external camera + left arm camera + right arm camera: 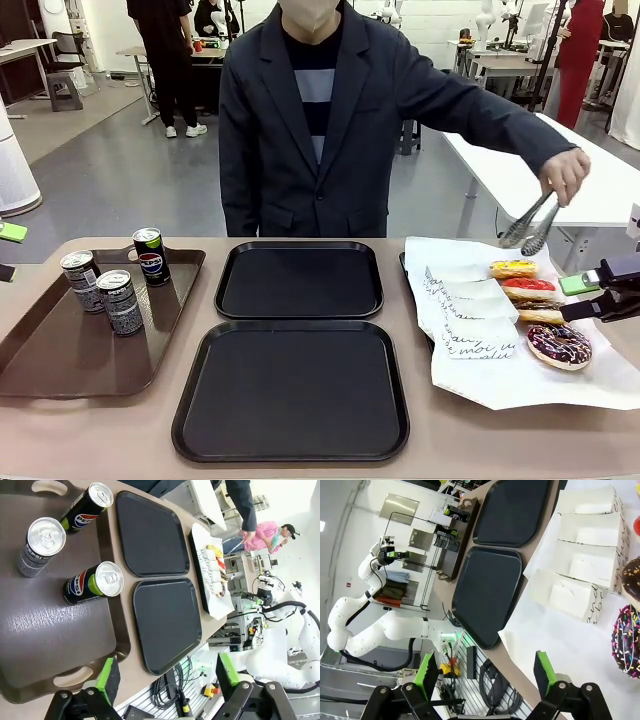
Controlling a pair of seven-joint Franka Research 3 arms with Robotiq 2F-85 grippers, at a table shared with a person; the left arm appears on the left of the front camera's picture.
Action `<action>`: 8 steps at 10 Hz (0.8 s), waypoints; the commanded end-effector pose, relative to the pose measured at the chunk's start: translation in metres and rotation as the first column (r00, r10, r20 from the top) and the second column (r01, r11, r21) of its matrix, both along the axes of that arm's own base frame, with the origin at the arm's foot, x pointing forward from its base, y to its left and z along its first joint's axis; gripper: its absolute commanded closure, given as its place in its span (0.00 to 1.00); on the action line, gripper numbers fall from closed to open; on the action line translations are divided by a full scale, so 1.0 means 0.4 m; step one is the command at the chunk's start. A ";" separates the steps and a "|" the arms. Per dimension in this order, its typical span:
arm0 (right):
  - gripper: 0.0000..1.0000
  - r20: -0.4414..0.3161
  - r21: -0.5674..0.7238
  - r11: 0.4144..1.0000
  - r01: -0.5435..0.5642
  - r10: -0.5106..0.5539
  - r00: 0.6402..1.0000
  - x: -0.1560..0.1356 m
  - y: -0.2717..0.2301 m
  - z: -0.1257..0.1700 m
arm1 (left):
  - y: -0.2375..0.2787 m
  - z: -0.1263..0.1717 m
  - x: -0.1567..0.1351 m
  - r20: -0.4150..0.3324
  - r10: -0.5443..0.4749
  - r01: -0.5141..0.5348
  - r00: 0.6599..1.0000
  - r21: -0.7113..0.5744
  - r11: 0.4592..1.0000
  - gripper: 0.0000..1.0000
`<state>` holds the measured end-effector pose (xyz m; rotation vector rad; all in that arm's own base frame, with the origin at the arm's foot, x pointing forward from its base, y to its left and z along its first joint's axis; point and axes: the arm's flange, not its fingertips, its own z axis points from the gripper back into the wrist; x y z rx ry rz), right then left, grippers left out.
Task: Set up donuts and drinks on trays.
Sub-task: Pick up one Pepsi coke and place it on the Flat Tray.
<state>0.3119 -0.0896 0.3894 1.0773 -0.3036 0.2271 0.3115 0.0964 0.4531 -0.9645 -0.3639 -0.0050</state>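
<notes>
From the front, a far black square plastic tray (300, 283) and a near black square plastic tray (290, 392) lie in the middle. Three slim dark Pepsi cans (121, 302) stand on a brown plastic tray (60, 360) at the left. Four ring donuts (559, 346) lie on a white paper sheet (520, 385) at the right, beside white paper holders (470, 310). The person's hand (566, 172) holds silver tongs (530, 228) above them. The right gripper (587, 295) sits near the donuts. In the left wrist view, the left gripper (167, 672) is spread wide and holds nothing, near the brown tray's edge. In the right wrist view, the right gripper is spread wide too, holding nothing, over the paper sheet's edge.
</notes>
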 end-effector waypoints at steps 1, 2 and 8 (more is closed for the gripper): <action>0.00 0.019 0.025 1.000 -0.001 0.000 1.000 0.005 0.003 -0.003 | 0.001 0.002 0.003 0.021 -0.002 0.003 1.000 -0.019 1.000 0.00; 0.00 0.019 0.025 1.000 -0.001 0.000 1.000 0.005 0.003 -0.003 | 0.001 0.002 0.003 0.021 -0.002 0.003 1.000 -0.019 1.000 0.00; 0.00 0.019 0.025 1.000 -0.001 0.000 1.000 0.005 0.003 -0.003 | 0.001 0.002 0.003 0.021 -0.002 0.003 1.000 -0.019 1.000 0.00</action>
